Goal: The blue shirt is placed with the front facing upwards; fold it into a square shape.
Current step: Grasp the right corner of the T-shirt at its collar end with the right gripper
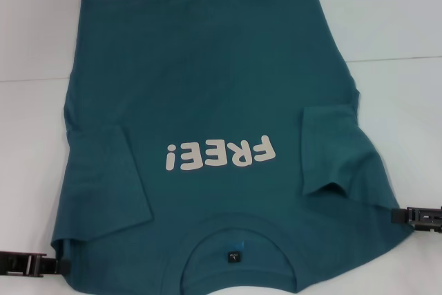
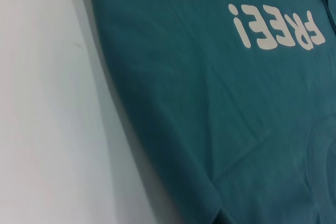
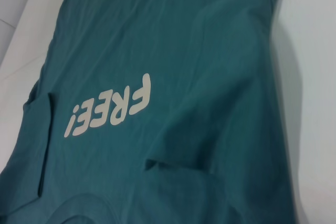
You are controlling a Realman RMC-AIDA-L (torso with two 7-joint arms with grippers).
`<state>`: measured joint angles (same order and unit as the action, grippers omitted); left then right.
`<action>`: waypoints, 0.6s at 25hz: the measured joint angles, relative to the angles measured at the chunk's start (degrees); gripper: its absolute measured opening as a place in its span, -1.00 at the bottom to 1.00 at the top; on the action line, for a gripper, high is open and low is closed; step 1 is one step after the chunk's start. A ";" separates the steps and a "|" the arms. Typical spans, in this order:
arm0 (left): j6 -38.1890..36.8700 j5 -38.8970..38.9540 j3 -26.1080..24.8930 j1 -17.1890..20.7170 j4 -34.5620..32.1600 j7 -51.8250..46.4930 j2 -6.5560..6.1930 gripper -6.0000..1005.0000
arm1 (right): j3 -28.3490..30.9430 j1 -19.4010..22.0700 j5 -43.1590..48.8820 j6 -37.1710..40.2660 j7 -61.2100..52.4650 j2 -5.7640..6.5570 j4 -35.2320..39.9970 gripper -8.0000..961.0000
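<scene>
Lying front-up on the white worktop (image 1: 400, 25), the blue shirt (image 1: 207, 88) spreads between our grippers, both sleeves folded inward. Our left gripper (image 1: 59, 264) pinches a shoulder edge near the collar; the right gripper is open.

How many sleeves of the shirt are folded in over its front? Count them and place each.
2. The left sleeve lies folded inward left of the FREE! print on the blue shirt; the right sleeve lies folded in on the print's right. None seems hidden.
</scene>
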<state>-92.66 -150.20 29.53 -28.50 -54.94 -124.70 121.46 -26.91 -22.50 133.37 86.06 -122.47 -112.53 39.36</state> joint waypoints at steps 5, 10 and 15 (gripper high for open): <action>0.03 0.00 0.00 -0.09 0.10 0.02 -0.05 -0.93 | 0.00 -0.15 0.89 0.00 -0.39 -0.07 0.01 0.97; 0.03 0.01 0.00 -0.14 0.10 0.04 -0.08 -0.93 | 0.02 -0.53 1.15 -0.01 -0.61 -0.06 0.02 0.97; 0.03 0.09 0.00 -0.24 0.11 0.06 -0.13 -0.93 | -0.13 -0.95 1.19 -0.02 -0.62 -0.20 0.01 0.97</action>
<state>-92.64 -150.11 29.53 -28.74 -54.84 -124.64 121.34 -27.04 -23.46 134.55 86.04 -123.09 -112.73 39.38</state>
